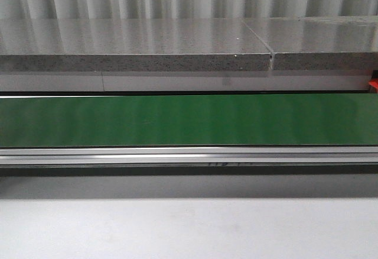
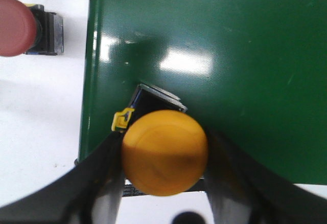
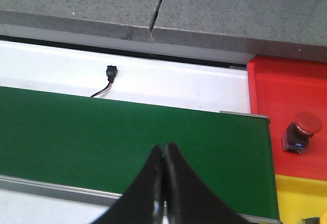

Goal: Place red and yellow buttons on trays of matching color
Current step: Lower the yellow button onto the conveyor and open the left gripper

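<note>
The round yellow mushroom-head button (image 2: pixel 164 152) sits pinched between the left gripper's (image 2: pixel 164 183) dark fingers (image 2: pixel 102 183) over the green conveyor belt's (image 2: pixel 230 81) edge — a red mushroom-head button (image 2: pixel 15 26) lies at ten o'clock — while the right gripper (image 3: pixel 163 183), fingertips pressed together, hovers with another red button (image 3: pixel 301 132) on the red plastic tray (image 3: pixel 286 91) at two o'clock.

Bright overhead light, white glare patches on green belt (image 2: pixel 214 55), soft front view, perhaps slightly blurred
</note>
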